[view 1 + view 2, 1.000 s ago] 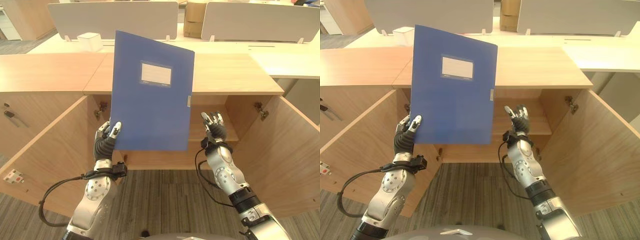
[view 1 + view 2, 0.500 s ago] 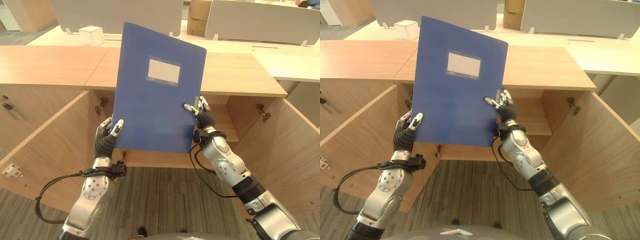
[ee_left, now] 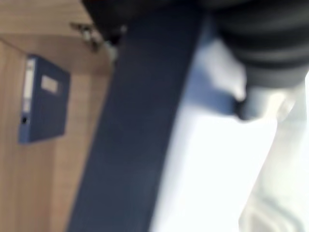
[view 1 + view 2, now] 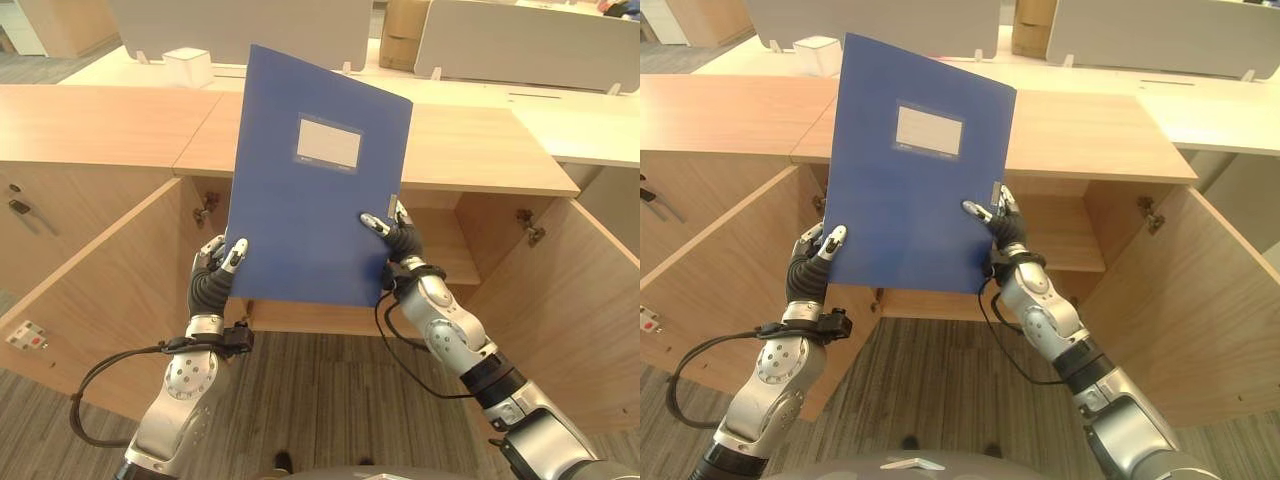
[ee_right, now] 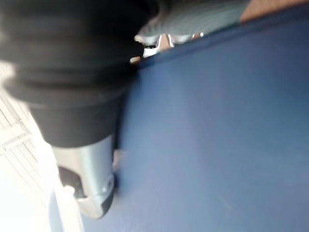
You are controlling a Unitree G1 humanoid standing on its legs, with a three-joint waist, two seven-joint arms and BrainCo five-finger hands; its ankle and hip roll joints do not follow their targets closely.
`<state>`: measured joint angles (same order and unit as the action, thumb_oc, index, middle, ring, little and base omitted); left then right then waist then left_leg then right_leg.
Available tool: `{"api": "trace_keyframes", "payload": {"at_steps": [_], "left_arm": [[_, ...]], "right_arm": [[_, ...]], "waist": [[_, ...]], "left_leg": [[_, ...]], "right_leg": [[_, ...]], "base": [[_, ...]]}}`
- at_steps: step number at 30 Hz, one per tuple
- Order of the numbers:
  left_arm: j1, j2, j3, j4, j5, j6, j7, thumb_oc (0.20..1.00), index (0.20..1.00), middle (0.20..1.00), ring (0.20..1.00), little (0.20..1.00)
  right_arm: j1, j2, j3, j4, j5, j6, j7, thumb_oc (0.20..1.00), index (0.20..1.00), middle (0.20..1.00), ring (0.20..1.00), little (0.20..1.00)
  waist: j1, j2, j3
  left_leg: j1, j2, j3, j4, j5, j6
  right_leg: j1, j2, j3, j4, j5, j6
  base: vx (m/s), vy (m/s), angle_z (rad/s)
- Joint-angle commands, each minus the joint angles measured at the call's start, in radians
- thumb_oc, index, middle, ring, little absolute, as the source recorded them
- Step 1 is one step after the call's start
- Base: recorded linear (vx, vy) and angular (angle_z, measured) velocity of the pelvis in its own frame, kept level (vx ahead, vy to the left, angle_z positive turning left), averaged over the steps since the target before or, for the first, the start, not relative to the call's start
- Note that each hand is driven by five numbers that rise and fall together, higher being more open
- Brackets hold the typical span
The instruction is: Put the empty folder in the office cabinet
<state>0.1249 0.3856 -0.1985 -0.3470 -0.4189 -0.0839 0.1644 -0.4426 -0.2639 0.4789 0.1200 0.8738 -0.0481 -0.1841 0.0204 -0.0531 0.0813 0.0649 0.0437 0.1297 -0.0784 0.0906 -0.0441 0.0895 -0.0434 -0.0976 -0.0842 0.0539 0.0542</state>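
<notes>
A blue folder [image 4: 315,190] with a pale label stands upright and slightly tilted in front of the open office cabinet [image 4: 480,150]. My left hand [image 4: 210,285] pinches its lower left corner, thumb on the front face. My right hand [image 4: 400,240] is open around the folder's right edge near the clasp, thumb on the front and fingers behind. The left wrist view shows the folder's dark edge [image 3: 140,121] close up. In the right wrist view its blue face [image 5: 217,135] lies against my hand [image 5: 91,183].
Both cabinet doors hang open, the left door [image 4: 110,290] and the right door [image 4: 570,310]. Another blue binder [image 3: 43,106] stands inside the cabinet. A small white box [image 4: 187,67] sits on the desk behind, before grey partitions.
My right hand, a second ago apart from the folder with fingers spread, has moved left and reached its right edge. The left hand keeps its hold.
</notes>
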Motion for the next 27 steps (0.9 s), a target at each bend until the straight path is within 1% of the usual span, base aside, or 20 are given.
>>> {"api": "trace_keyframes", "payload": {"at_steps": [1,3,4,5,8,15,16,21,22,24,25,27], "left_arm": [[-0.063,0.037,-0.024,-0.065,-0.038,-0.063,-0.044,0.2,0.2,0.2,0.2,0.2],[-0.056,0.037,-0.05,-0.061,-0.049,-0.059,-0.056,0.2,0.2,0.2,0.2,0.2],[-0.052,0.037,-0.061,-0.058,-0.055,-0.057,-0.062,0.2,0.2,0.2,0.2,0.2],[-0.053,0.038,-0.061,-0.057,-0.055,-0.057,-0.062,0.2,0.2,0.2,0.2,0.2],[-0.046,0.044,-0.092,-0.045,-0.062,-0.048,-0.075,0.2,0.2,0.2,0.2,0.2],[-0.043,0.045,-0.108,-0.009,-0.041,-0.041,-0.072,0.2,0.2,0.2,0.2,0.2],[-0.041,0.049,-0.106,0.005,-0.014,-0.038,-0.069,1.0,1.0,1.0,1.0,1.0],[-0.028,0.062,-0.09,0.037,0.05,-0.037,-0.066,1.0,1.0,1.0,1.0,1.0],[-0.012,0.084,-0.069,0.057,0.117,-0.04,-0.069,1.0,1.0,1.0,1.0,1.0],[0.013,0.105,-0.039,0.094,0.19,-0.041,-0.068,1.0,1.0,1.0,1.0,1.0],[0.015,0.104,-0.04,0.094,0.191,-0.042,-0.068,1.0,1.0,1.0,1.0,1.0],[0.059,0.13,-0.003,0.15,0.276,-0.043,-0.07,1.0,1.0,1.0,1.0,1.0]], "right_arm": [[-0.084,0.033,0.005,0.009,-0.037,-0.023,0.038,1.0,1.0,1.0,1.0,1.0],[-0.116,0.043,0.004,0.049,-0.025,-0.035,0.032,1.0,1.0,1.0,1.0,1.0],[-0.128,0.047,0.002,0.064,-0.025,-0.039,0.029,0.467,0.467,0.467,0.467,0.467],[-0.129,0.048,0.001,0.065,-0.025,-0.04,0.03,0.2,0.2,0.2,0.2,0.2],[-0.16,0.066,-0.003,0.089,-0.024,-0.05,0.019,0.2,0.2,0.2,0.2,0.2],[-0.168,0.08,-0.008,0.095,-0.033,-0.057,0.01,0.2,0.2,0.2,0.2,0.2],[-0.159,0.082,-0.014,0.097,-0.035,-0.058,0.008,0.2,0.2,0.2,0.2,0.2],[-0.123,0.067,-0.025,0.104,-0.043,-0.055,0.015,0.2,0.2,0.2,0.2,0.2],[-0.077,0.044,-0.028,0.098,-0.051,-0.042,0.031,0.2,0.2,0.2,0.2,0.2],[-0.021,0.001,-0.034,0.077,-0.068,-0.024,0.056,0.2,0.2,0.2,0.2,0.2],[-0.018,0.0,-0.034,0.074,-0.068,-0.023,0.056,0.2,0.2,0.2,0.2,0.2],[0.061,-0.056,-0.043,0.037,-0.088,0.009,0.099,0.2,0.2,0.2,0.2,0.2]], "waist": [[0.023,-0.031,-0.041],[0.026,-0.03,-0.042],[0.028,-0.03,-0.043],[0.028,-0.03,-0.043],[0.031,-0.03,-0.043],[0.033,-0.03,-0.041],[0.032,-0.028,-0.04],[0.032,-0.025,-0.035],[0.032,-0.024,-0.031],[0.034,-0.023,-0.024],[0.034,-0.023,-0.026],[0.039,-0.023,-0.016]], "left_leg": [[0.035,-0.01,-0.023,-0.009,-0.139,-0.013],[0.035,-0.01,-0.023,-0.009,-0.14,-0.012],[0.035,-0.01,-0.023,-0.009,-0.14,-0.012],[0.035,-0.01,-0.023,-0.009,-0.14,-0.012],[0.034,-0.01,-0.025,-0.009,-0.14,-0.011],[0.032,-0.01,-0.027,-0.009,-0.14,-0.011],[0.033,-0.011,-0.027,-0.009,-0.141,-0.01],[0.029,-0.011,-0.027,-0.009,-0.139,-0.01],[0.026,-0.012,-0.029,-0.009,-0.139,-0.01],[0.022,-0.013,-0.032,-0.009,-0.137,-0.011],[0.021,-0.013,-0.032,-0.009,-0.137,-0.011],[0.011,-0.015,-0.037,-0.009,-0.134,-0.012]], "right_leg": [[-0.024,-0.046,-0.024,-0.003,-0.03,0.065],[-0.026,-0.045,-0.025,-0.003,-0.031,0.066],[-0.025,-0.045,-0.026,-0.003,-0.031,0.065],[-0.025,-0.045,-0.026,-0.003,-0.031,0.065],[-0.025,-0.045,-0.028,-0.003,-0.031,0.066],[-0.024,-0.045,-0.028,-0.003,-0.032,0.065],[-0.024,-0.045,-0.028,-0.003,-0.031,0.065],[-0.026,-0.046,-0.031,-0.003,-0.03,0.067],[-0.029,-0.047,-0.032,-0.003,-0.03,0.069],[-0.034,-0.049,-0.035,-0.003,-0.029,0.071],[-0.034,-0.049,-0.035,-0.003,-0.03,0.071],[-0.039,-0.051,-0.044,-0.003,-0.029,0.075]], "base": [[0.0,0.0,0.0],[0.0,0.0,0.0],[0.0,0.0,0.0],[0.0,0.0,0.0],[0.0,-0.001,0.02],[0.0,0.0,0.0],[0.0,0.0,0.0],[0.0,0.0,0.0],[0.0,0.0,0.0],[0.0,0.0,0.0],[0.0,-0.007,0.03],[-0.01,-0.007,0.08]]}}
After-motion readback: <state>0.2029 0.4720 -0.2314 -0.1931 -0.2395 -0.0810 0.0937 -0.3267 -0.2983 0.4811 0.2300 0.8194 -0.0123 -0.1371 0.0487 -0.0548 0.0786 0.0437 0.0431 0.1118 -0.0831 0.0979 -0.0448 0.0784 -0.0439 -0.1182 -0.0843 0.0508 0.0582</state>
